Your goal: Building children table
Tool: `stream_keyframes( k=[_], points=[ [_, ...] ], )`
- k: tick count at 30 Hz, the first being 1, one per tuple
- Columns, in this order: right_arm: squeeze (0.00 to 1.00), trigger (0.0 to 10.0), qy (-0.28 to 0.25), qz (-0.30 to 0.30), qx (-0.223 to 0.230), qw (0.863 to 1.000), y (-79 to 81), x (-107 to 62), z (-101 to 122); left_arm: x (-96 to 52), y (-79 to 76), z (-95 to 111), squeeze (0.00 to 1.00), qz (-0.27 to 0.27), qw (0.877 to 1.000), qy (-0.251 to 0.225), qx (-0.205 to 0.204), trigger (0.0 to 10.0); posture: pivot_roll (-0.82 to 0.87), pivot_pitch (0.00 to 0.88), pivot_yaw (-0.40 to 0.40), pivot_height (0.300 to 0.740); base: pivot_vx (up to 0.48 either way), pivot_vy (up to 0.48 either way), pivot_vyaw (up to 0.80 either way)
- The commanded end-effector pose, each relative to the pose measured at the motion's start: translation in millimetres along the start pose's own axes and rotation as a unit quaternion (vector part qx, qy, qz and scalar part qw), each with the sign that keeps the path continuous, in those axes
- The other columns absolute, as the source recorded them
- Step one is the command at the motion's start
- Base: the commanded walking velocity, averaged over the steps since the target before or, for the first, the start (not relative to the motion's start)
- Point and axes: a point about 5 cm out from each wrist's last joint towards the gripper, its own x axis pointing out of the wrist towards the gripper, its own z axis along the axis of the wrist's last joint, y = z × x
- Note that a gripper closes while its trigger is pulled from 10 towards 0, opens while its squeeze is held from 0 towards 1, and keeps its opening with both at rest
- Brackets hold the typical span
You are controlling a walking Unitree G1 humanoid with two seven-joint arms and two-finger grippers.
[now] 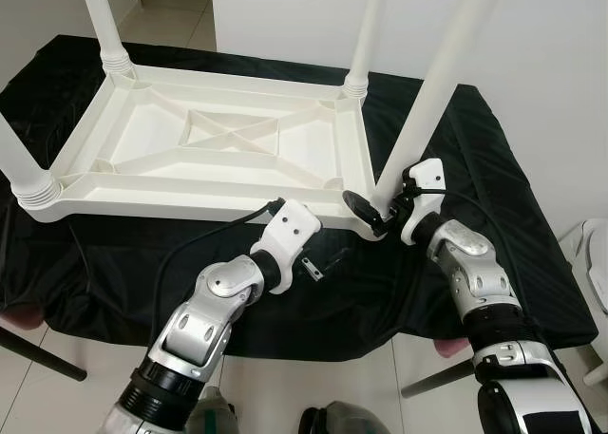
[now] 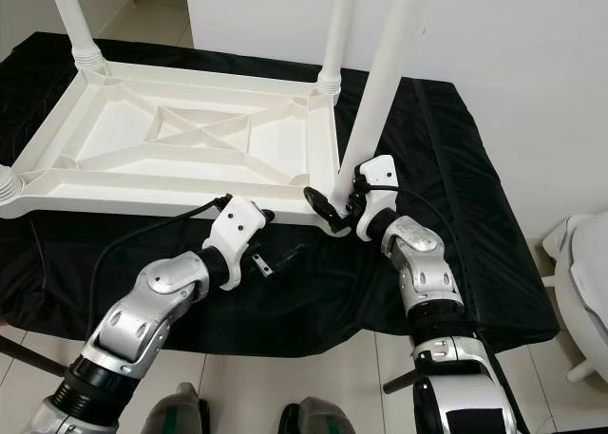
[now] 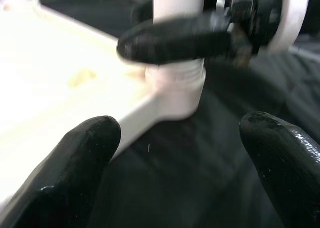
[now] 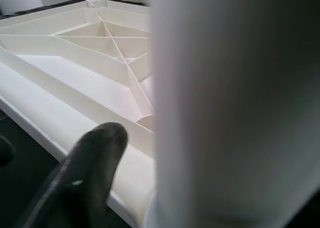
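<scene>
I've got the right pincer (image 1: 380,209) open around the 4th leg (image 1: 429,84) at lower-right centre, axis vertical in its tabletop (image 1: 204,149) corner socket (upside-down on bench). Left pincer (image 1: 318,263) open, just beside.

Table top (image 1: 204,144) lies upside down on the cloth-covered surface (image 1: 494,225), legs up at its corners. Right gripper (image 1: 375,211) sits at the near right leg (image 1: 432,83) (at its base). Left gripper (image 1: 318,263) is in front of that corner, apart from it.
</scene>
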Motion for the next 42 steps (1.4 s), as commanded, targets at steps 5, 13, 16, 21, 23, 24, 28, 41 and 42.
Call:
stream_keyframes(
  k=[5,13,16,21,23,24,28,41,42],
  points=[
    [0.0,0.0,-0.002,0.012,0.015,1.0,7.2,3.7,-4.2,8.1,4.5,10.7,0.0,0.015,0.999,-0.018,0.026,10.0,0.02,0.0,-0.115,0.74,0.0,0.0,0.0],
    [0.0,0.0,-0.021,-0.055,0.042,0.997,15.7,-0.7,-10.8,9.7,2.7,7.9,0.0,0.005,0.999,-0.017,0.041,10.0,0.02,0.0,-0.114,0.74,0.0,0.0,0.0],
    [0.0,0.0,-0.03,-0.081,0.048,0.995,19.0,-3.2,-13.3,9.1,0.1,5.6,0.0,0.0,0.999,-0.016,0.04,10.0,0.02,0.0,-0.108,0.74,0.0,0.0,0.0],
    [0.0,0.0,-0.05,-0.159,0.075,0.983,18.6,-6.3,-12.8,7.3,-1.9,-0.1,0.0,0.004,0.999,-0.013,0.034,10.0,0.01,0.0,-0.102,0.74,0.0,0.0,0.0],
    [0.0,0.0,-0.053,-0.181,0.08,0.979,18.5,-7.2,-11.9,7.2,-1.0,-1.5,0.0,0.01,0.999,-0.011,0.033,10.0,0.01,0.0,-0.102,0.74,0.0,0.0,0.0],
    [0.0,0.0,-0.053,-0.181,0.08,0.979,18.5,-7.2,-11.9,7.2,-1.0,-1.5,0.0,0.01,0.999,-0.011,0.033,10.0,0.01,0.0,-0.102,0.74,0.0,0.0,0.0],
    [0.0,0.0,-0.051,-0.27,0.091,0.957,23.5,-12.1,-11.2,6.8,0.8,-4.5,0.0,0.026,0.999,-0.011,0.033,10.0,0.0,0.001,-0.103,0.74,0.0,0.0,0.0],
    [0.0,0.0,-0.026,-0.358,0.064,0.931,35.1,-20.0,-5.7,0.9,8.4,-7.1,0.0,0.048,0.998,-0.011,0.043,10.0,0.01,0.011,-0.109,0.74,0.0,0.0,0.0],
    [0.0,0.0,-0.023,-0.359,0.062,0.931,36.3,-19.4,-5.1,0.3,8.6,-7.4,0.0,0.049,0.998,-0.011,0.044,10.0,0.01,0.012,-0.104,0.74,0.0,0.0,0.0]
  ],
)
